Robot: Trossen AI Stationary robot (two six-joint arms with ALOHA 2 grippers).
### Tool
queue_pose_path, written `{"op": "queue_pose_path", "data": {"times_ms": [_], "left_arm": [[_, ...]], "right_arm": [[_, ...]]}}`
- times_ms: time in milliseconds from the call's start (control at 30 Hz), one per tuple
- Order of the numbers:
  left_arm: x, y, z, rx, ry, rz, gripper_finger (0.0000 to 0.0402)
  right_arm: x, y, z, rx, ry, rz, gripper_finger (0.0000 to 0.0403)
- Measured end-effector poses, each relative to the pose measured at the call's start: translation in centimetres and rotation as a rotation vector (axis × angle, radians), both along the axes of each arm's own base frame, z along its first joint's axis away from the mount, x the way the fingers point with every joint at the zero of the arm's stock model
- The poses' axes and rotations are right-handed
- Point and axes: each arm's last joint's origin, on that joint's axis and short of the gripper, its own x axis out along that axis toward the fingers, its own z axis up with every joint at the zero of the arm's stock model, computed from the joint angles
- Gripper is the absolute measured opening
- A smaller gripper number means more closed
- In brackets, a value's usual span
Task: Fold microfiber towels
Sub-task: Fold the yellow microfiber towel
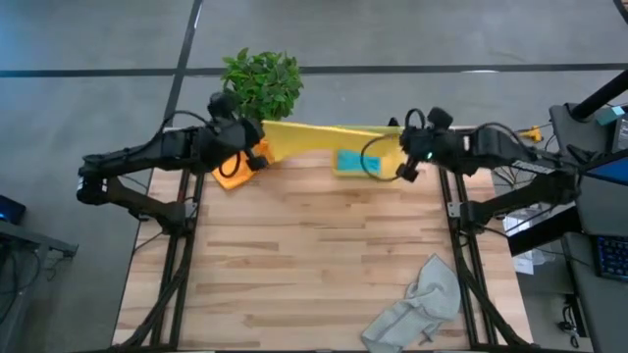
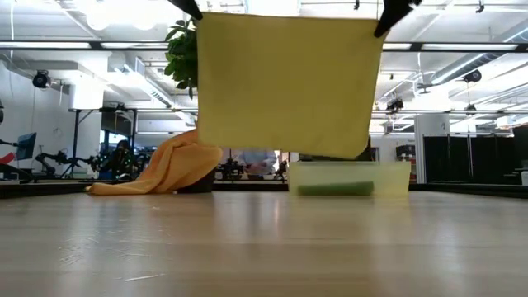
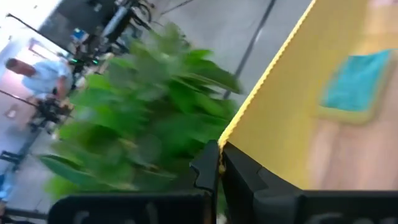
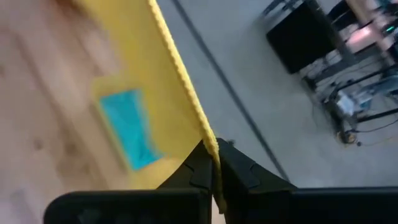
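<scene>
Yellow towel (image 2: 285, 82) hangs flat and taut as a plain sheet above the far edge of the worktop (image 1: 314, 255), its top edge stretched level between the two grippers and its long axis running from 9 to 3 o'clock. The left gripper (image 3: 219, 163) has its fingers clamped on one top corner, the right gripper (image 4: 214, 163) on the other; both wrist views show the stitched hem pinched between closed fingers. From above the towel (image 1: 314, 137) is only a narrow yellow band at 12 o'clock, while the low view shows its whole face, lower edge clear of the worktop.

An orange towel (image 1: 235, 169) lies heaped at about 10 o'clock, just under the left gripper. A teal towel (image 1: 351, 160) sits folded in a bin (image 2: 396, 177) near 1 o'clock; the low view shows the bin's pale wall behind the hanging towel. A grey towel (image 1: 417, 304) lies crumpled at 5 o'clock, seen only from above. A plant (image 1: 262, 80) stands beyond the far edge.
</scene>
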Motion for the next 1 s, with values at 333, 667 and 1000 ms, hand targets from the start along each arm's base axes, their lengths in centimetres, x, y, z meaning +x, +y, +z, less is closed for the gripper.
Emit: {"op": "queue_pose_path", "data": {"times_ms": [333,667,1000], "left_arm": [[0.9,-5.4,-10.0,-0.225,0.053,-0.034,0.0000],[-0.2,-12.8,-18.2,-0.472,0.085,-0.136,0.0000],[0.3,-20.9,-23.9,-0.736,0.138,-0.262,0.0000]], "right_arm": [[0.3,6.3,-11.1,0.196,0.066,0.016,0.0008],[-1.9,12.8,-18.2,0.477,-0.030,0.035,0.0008],[-0.4,17.9,-21.5,0.677,0.031,0.106,0.0008]]}}
